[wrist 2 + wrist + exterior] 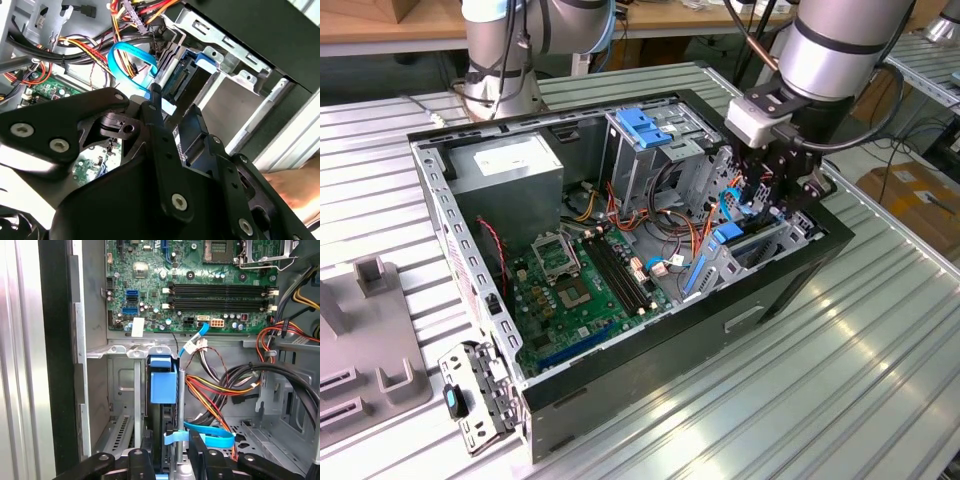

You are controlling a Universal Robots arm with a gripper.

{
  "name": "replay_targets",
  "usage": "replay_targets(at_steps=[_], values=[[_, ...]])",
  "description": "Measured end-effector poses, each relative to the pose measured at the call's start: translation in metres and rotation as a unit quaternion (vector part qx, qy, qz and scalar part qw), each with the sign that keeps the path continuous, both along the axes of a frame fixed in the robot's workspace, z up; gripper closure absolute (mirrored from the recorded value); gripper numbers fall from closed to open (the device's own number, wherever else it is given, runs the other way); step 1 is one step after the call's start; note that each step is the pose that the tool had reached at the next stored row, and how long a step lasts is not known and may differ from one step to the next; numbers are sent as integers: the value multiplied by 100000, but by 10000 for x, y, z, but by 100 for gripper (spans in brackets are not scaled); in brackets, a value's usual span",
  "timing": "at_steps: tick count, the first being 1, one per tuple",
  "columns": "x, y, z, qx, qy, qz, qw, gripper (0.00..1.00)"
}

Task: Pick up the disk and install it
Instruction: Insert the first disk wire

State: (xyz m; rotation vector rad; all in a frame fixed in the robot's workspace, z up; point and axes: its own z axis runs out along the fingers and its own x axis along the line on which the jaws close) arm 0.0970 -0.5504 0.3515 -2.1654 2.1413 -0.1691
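The disk [162,422] stands on edge in the drive bay at the case's corner on the exterior view's right, its blue carrier handle [163,380] facing the motherboard. In the exterior view the disk [728,240] sits low in the bay under my gripper [760,212]. My gripper [167,454] straddles the disk's near end, one black finger [145,457] on each side, not closed on it. In the second wrist view the gripper [175,117] straddles the dark disk [186,82], which is lodged between the bay's metal rails.
The open computer case [650,370] lies on a ribbed metal table. Inside are the motherboard [580,290], a grey power-supply box [510,165], a drive cage with a blue piece [645,125], and loose cables [215,385] beside the bay. A grey fixture [370,340] stands at the exterior view's left.
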Motion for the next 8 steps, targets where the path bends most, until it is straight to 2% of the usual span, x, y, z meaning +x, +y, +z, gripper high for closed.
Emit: replay_targets(at_steps=[4, 8], values=[[0, 0, 83, -2, 0, -2, 100000, 58], [0, 0, 94, 38, -2, -1, 100000, 58]])
